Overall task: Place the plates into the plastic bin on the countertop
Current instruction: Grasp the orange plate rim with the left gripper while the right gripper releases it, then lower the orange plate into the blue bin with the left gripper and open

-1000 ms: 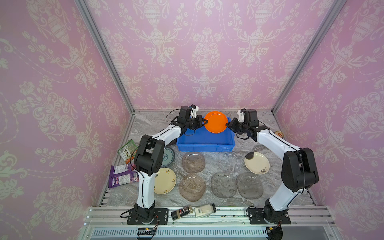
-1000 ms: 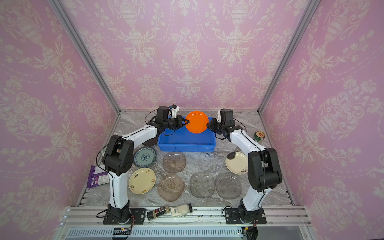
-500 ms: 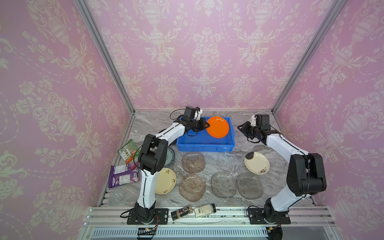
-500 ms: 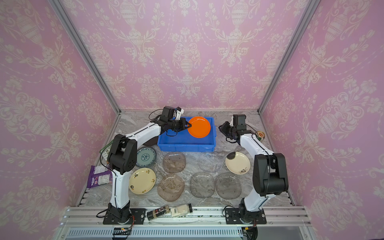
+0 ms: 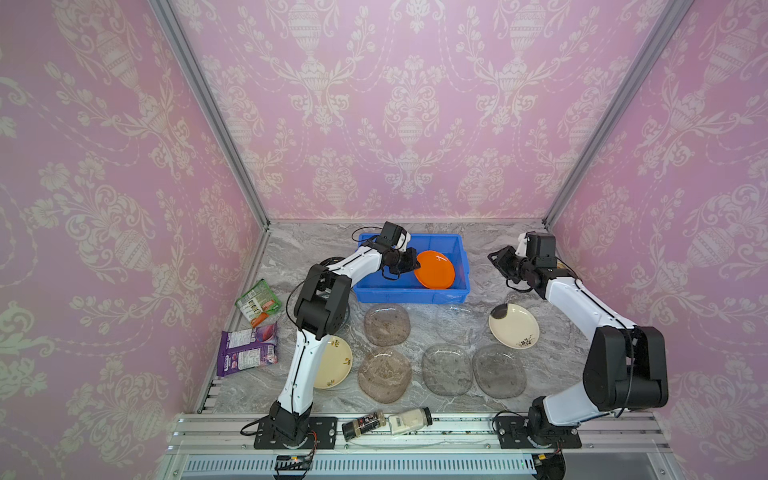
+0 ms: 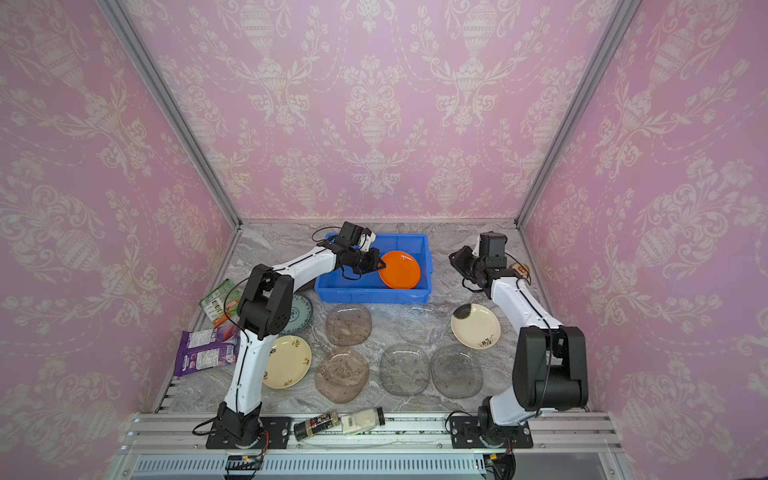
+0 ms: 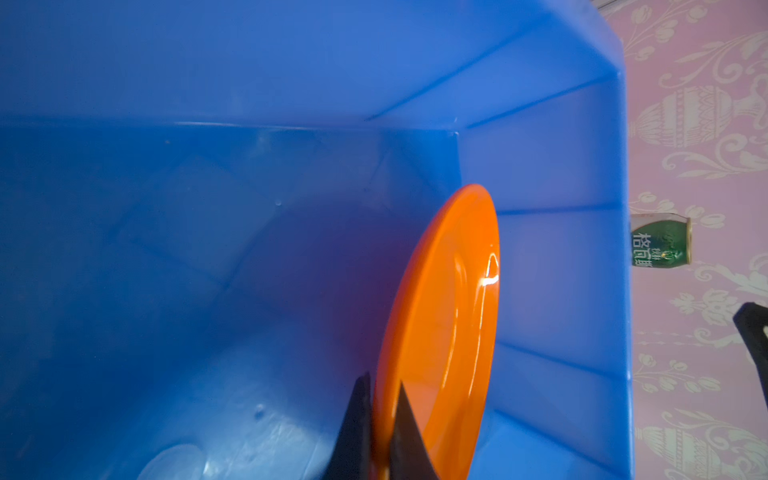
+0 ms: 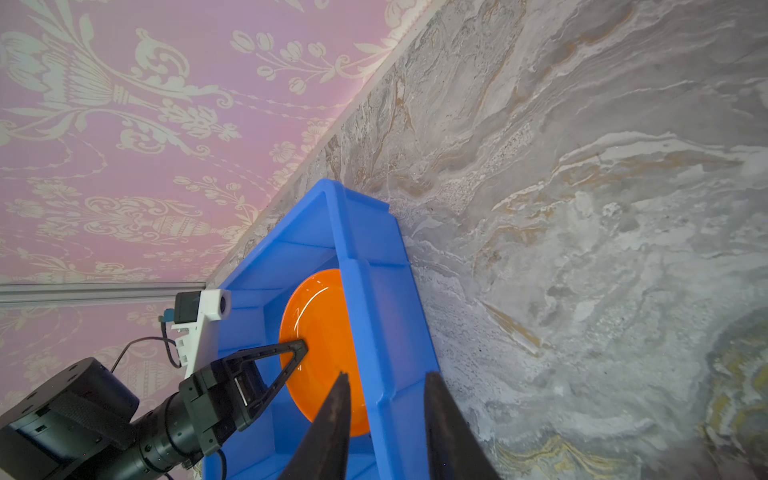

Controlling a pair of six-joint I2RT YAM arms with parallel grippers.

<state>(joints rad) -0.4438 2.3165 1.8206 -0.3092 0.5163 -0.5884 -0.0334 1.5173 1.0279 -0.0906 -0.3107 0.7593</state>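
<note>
An orange plate [image 5: 436, 270] [image 6: 401, 270] hangs tilted inside the right half of the blue plastic bin [image 5: 411, 297] [image 6: 374, 296]. My left gripper [image 5: 413, 264] [image 7: 384, 380] is shut on its rim. Seen from the left wrist, the orange plate [image 7: 457, 311] stands near the plastic bin's end wall [image 7: 561, 166]. My right gripper [image 5: 496, 258] [image 8: 387, 374] is open and empty, right of the bin above the countertop [image 5: 490, 299]. Several translucent plates [image 5: 386, 324], two cream plates [image 5: 514, 326] and a teal plate [image 6: 299, 313] lie in front of the bin.
A green packet [image 5: 257, 301] and a purple packet [image 5: 247, 349] lie at the left edge. Two spice bottles [image 5: 386, 422] rest on the front aluminium rail. A green can [image 7: 660, 245] stands behind my right arm by the right wall.
The right gripper has let go of the orange plate, opened and drawn back to the right. The left gripper has carried the plate down into the bin's right half.
</note>
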